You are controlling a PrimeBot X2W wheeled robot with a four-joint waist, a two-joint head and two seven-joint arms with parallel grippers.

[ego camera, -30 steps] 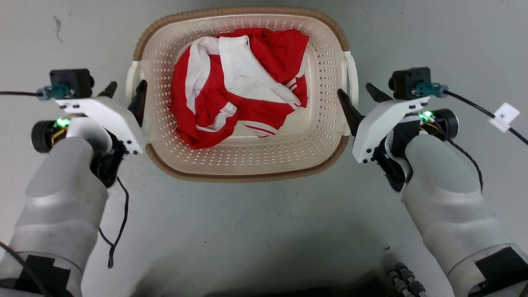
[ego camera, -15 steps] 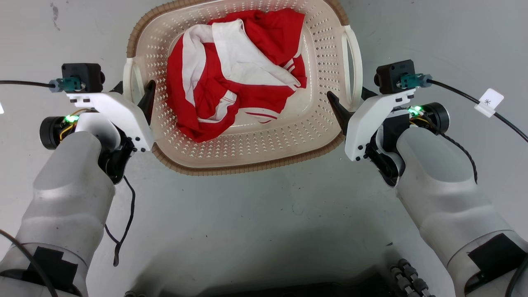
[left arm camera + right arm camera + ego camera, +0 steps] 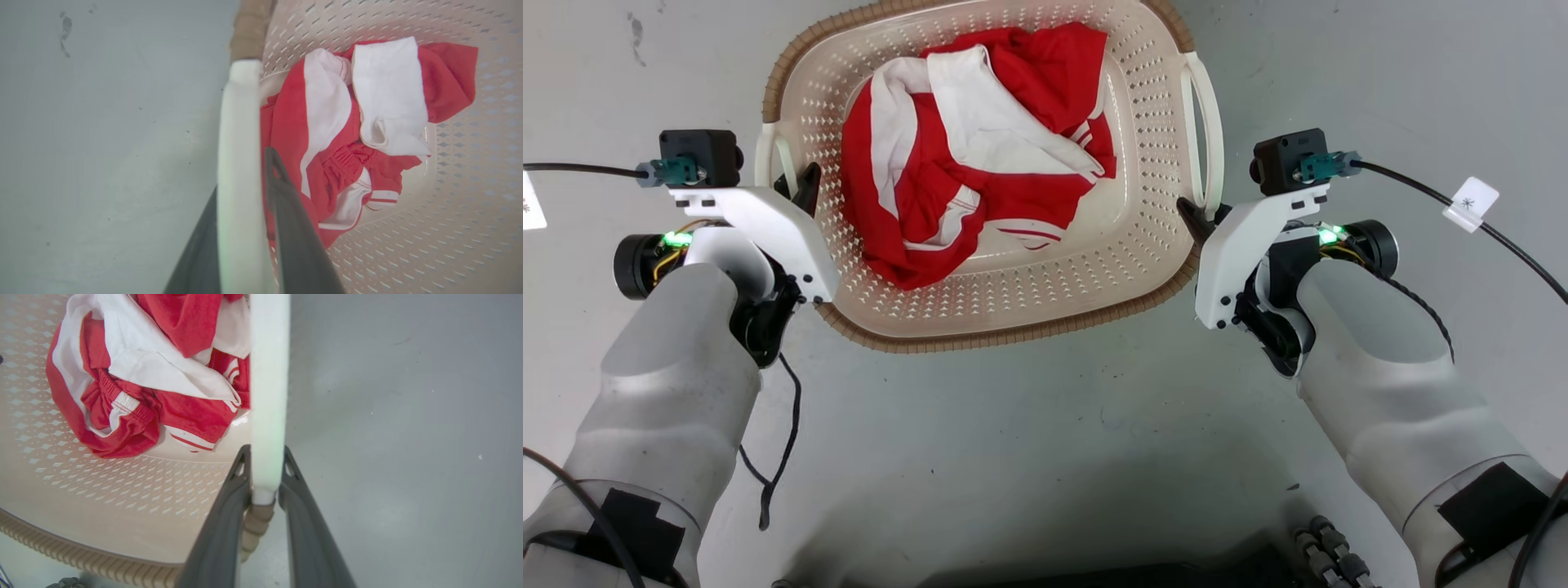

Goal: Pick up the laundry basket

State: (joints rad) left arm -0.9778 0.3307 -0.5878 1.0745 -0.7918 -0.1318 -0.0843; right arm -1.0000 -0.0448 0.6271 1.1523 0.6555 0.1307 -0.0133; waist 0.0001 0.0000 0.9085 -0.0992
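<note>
Basket (image 3: 980, 341): cream, brown rim, between both arms, on or just over the grey floor (image 3: 1045, 457), cannot tell which; holds a red-and-white garment (image 3: 980, 163). Left gripper (image 3: 796, 175): narrow, clamped on left handle (image 3: 239, 163), a finger each side. Right gripper (image 3: 1205, 214): narrow, clamped on right handle (image 3: 267, 396) at its near end
</note>
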